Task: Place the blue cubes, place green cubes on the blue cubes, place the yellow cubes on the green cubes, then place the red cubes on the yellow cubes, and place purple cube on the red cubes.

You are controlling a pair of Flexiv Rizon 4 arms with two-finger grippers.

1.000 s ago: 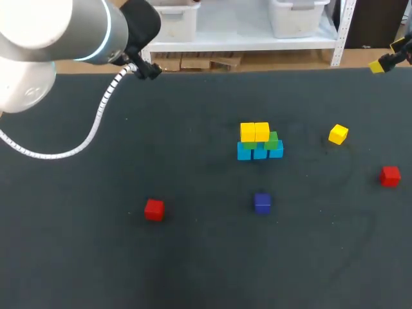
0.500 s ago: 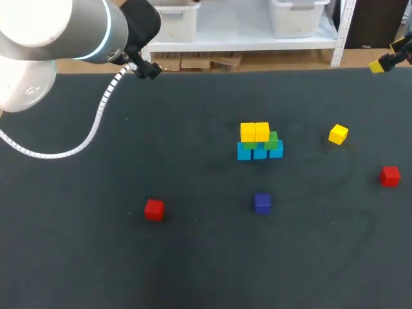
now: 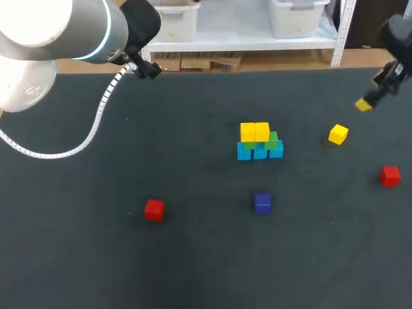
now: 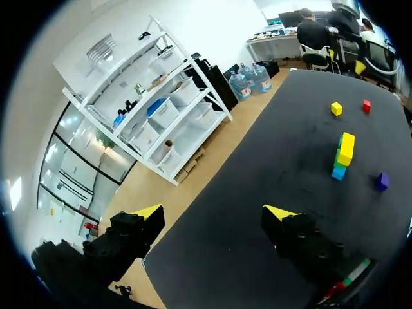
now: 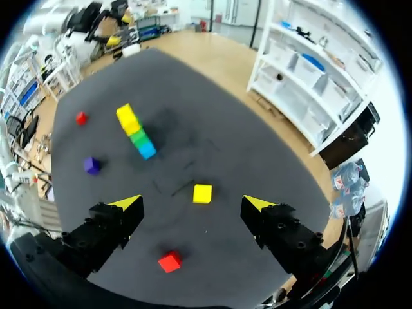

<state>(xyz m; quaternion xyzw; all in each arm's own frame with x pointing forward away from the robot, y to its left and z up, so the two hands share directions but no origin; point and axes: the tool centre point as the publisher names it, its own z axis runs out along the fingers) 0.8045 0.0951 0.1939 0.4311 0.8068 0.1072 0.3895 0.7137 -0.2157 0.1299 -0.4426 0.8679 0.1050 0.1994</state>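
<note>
While the stack (image 5: 135, 132) beyond is carrying only two yellows, the right gripper (image 5: 192, 203) is hanging wide open, empty, the last yellow cube (image 5: 202, 193) just ahead. Red cubes (image 5: 170, 261) and purple cube (image 5: 92, 165) are waiting.

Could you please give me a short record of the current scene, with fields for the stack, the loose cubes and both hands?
stack: three blue cubes in a row, green cubes on them, two yellow cubes on top
loose: lone yellow cube right of the stack; left red cube; right red cube; purple cube in front of the stack
left hand: open, empty, far from the cubes
right hand: open, empty, lone yellow cube ahead of it
</note>
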